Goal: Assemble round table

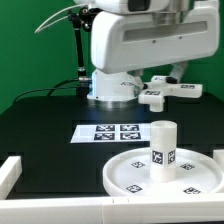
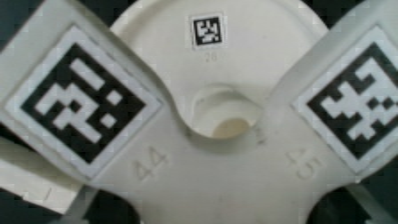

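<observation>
**Hidden / unclear.** In the exterior view the arm (image 1: 135,40) was cut off by the top edge, and its white housing covered the wrist end. Only a dark part was seen just above the cross base (image 1: 168,93). The fingers were barely made out, but they were clenched on the cross base. The cross base was held clear of the worktop.

**Wrist view.** The frame was mostly filled by the cross base (image 2: 196,150), close and blurred, with its arms cut off at the edges. A central hole (image 2: 228,112) was noted, with a large tag on the arm at either side of it and a small tag (image 2: 210,32) beyond it.

**Exterior view.** The disc (image 1: 120,172) lay at the front of the worktop, its near rim just behind the front rail. The leg (image 1: 163,148) stood upright on the disc, near its middle. The marker board (image 1: 113,131) lay flat between the disc and the arm's foot. The cross base was well apart from the disc, to the exterior view's right of the arm's foot.
</observation>
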